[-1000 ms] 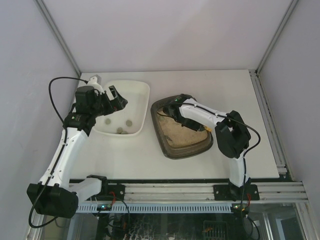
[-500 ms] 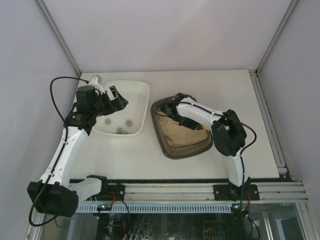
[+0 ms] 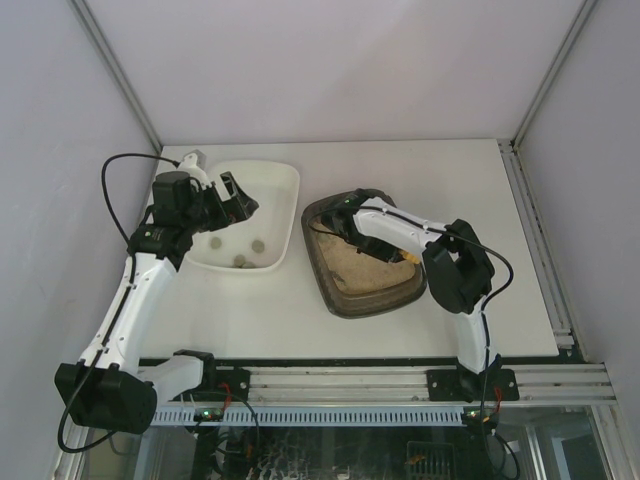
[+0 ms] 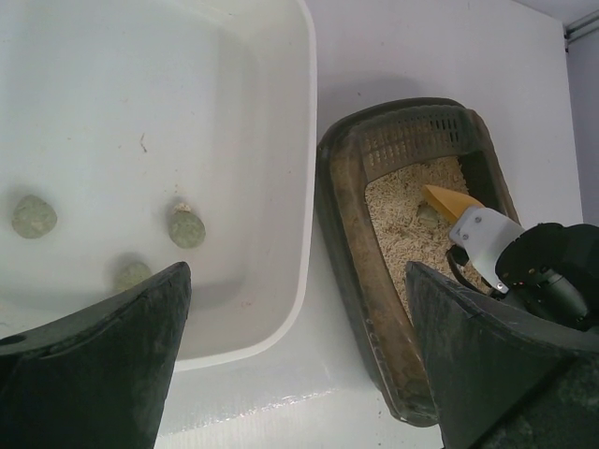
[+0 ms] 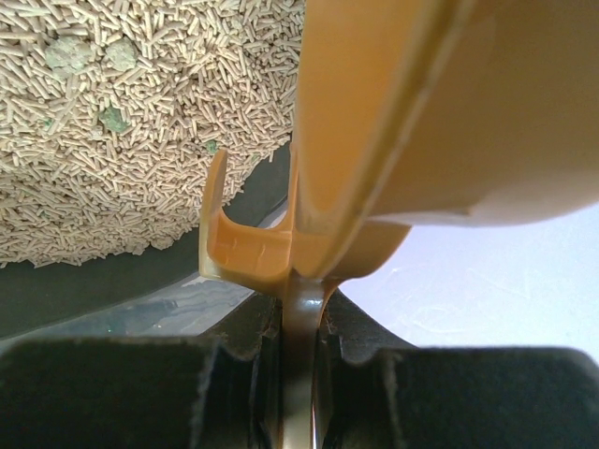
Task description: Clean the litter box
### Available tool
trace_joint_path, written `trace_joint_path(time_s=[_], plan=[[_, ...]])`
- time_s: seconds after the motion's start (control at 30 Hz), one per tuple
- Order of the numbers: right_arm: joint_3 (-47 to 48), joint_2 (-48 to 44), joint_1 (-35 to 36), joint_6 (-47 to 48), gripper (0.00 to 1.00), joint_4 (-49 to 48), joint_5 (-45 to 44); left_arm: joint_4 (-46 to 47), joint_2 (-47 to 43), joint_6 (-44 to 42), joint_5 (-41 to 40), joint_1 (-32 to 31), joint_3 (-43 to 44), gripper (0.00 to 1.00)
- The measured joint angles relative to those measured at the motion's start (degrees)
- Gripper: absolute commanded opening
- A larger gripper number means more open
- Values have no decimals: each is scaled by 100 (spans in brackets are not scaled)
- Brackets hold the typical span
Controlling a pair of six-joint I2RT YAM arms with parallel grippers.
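Note:
The litter box [image 3: 345, 290] is a dark brown tray of tan pellet litter at the table's middle; it also shows in the left wrist view [image 4: 348, 243]. My right gripper [image 5: 301, 323] is shut on the thin handle of an orange scoop [image 5: 393, 122], which hangs over the box's rim, where litter meets the white table. The scoop's orange blade [image 4: 447, 199] is held above the litter. Small greenish clumps [image 5: 70, 51] lie among the pellets. My left gripper [image 3: 238, 203] stands open and empty above the white tray [image 3: 290, 200].
The white tray [image 4: 304, 140] sits just left of the litter box and holds four grey-green clumps [image 4: 185, 226]. A narrow strip of table separates the two trays. Enclosure walls close in on the left, right and back.
The right arm has shifted slightly to the left over the litter box, carrying the scoop with it. The left arm has hardly moved.

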State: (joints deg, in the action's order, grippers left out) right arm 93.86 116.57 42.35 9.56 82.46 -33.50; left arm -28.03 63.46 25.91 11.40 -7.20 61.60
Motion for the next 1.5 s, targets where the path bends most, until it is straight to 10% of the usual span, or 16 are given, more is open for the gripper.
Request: trace_joint_path(time_s=[0.9, 1.5], plan=[[-450, -151, 96, -70, 0, 11, -492, -57, 0, -17, 402, 2, -184, 100], [227, 286, 151, -313, 0, 109, 1429, -216, -87, -61, 581, 138, -184, 100]])
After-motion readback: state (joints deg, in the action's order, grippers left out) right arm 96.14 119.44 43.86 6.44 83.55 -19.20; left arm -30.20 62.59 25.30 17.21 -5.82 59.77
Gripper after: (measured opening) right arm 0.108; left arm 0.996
